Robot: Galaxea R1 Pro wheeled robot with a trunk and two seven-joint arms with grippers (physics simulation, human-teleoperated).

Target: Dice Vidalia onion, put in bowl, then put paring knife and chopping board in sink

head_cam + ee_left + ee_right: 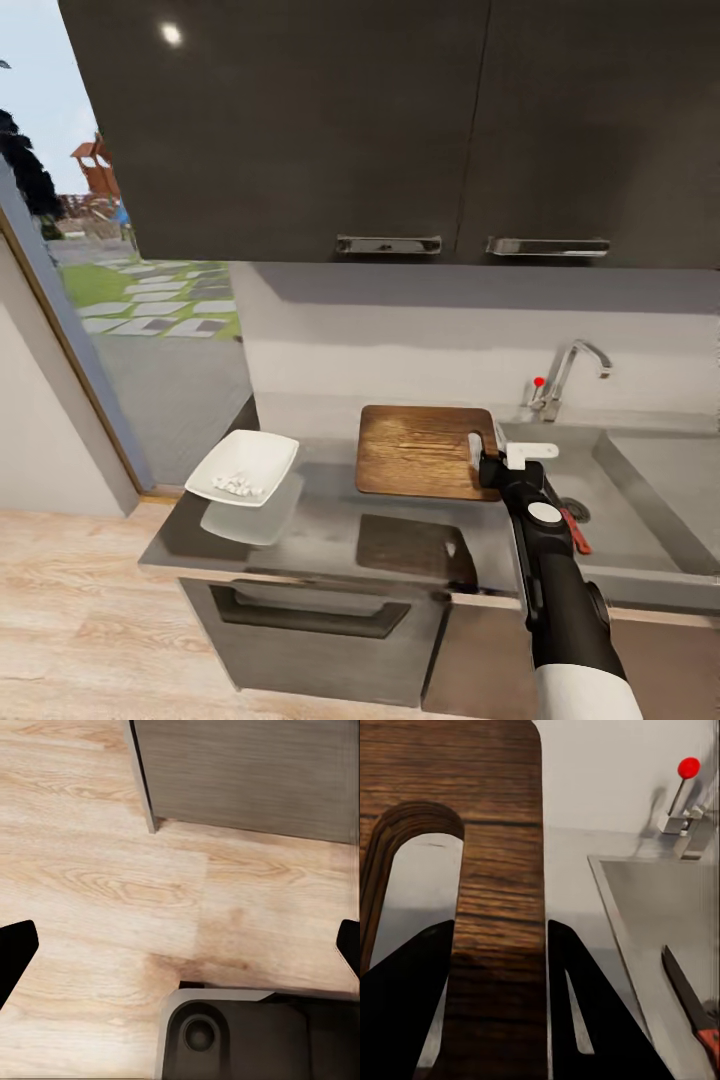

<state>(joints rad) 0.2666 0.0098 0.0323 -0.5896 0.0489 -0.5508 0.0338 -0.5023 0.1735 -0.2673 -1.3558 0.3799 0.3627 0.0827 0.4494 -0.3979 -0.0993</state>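
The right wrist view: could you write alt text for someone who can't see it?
The right hand has its two dark fingers closed on the handle strip of the wooden chopping board. Beside it lies the grey sink, with the paring knife inside and the red-knobbed tap behind.

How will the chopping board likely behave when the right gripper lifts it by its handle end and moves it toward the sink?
The chopping board looks like solid wood, so probably stiff. The right gripper pinches only the bar beside the handle slot, so the long free end may sag or swing. Its flat shape will not roll, but it could knock the sink rim.
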